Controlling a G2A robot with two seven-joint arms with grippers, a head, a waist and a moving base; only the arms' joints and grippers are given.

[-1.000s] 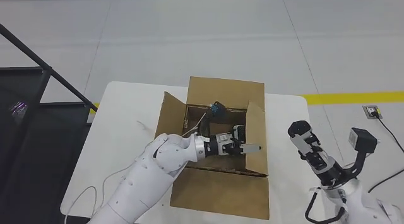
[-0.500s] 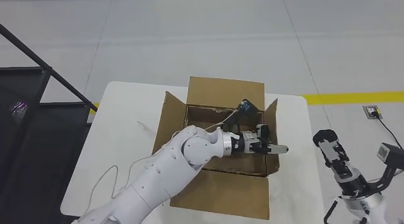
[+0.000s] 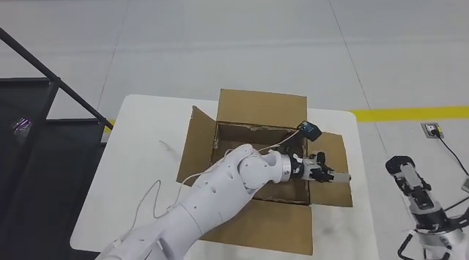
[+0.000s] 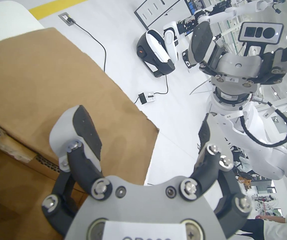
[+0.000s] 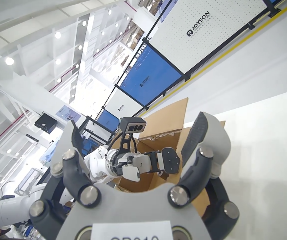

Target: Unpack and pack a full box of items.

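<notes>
The brown cardboard box (image 3: pixel 260 106) stands open in the middle of the white table (image 3: pixel 146 150). Its right flap (image 3: pixel 335 159) lies folded outward, nearly flat. My left gripper (image 3: pixel 331 176) reaches across the box and sits over that flap, open, with nothing between its fingers. In the left wrist view the left gripper (image 4: pixel 146 136) hangs above the flap (image 4: pixel 46 76), with one finger over the cardboard. My right gripper (image 3: pixel 404 171) is open and held off the table's right edge, apart from the box. The right wrist view shows the right gripper (image 5: pixel 136 136) facing the box (image 5: pixel 163 126). My left arm hides the box's contents.
A black metal frame (image 3: pixel 29 150) stands left of the table. A thin white cable (image 3: pixel 139 209) lies on the table's front left. The box's front flap (image 3: pixel 256 223) hangs toward the near edge. Bare table shows left of the box.
My left gripper has swept right, and the right flap has gone from upright to folded out flat. My right arm has drawn back to the right, away from the table.
</notes>
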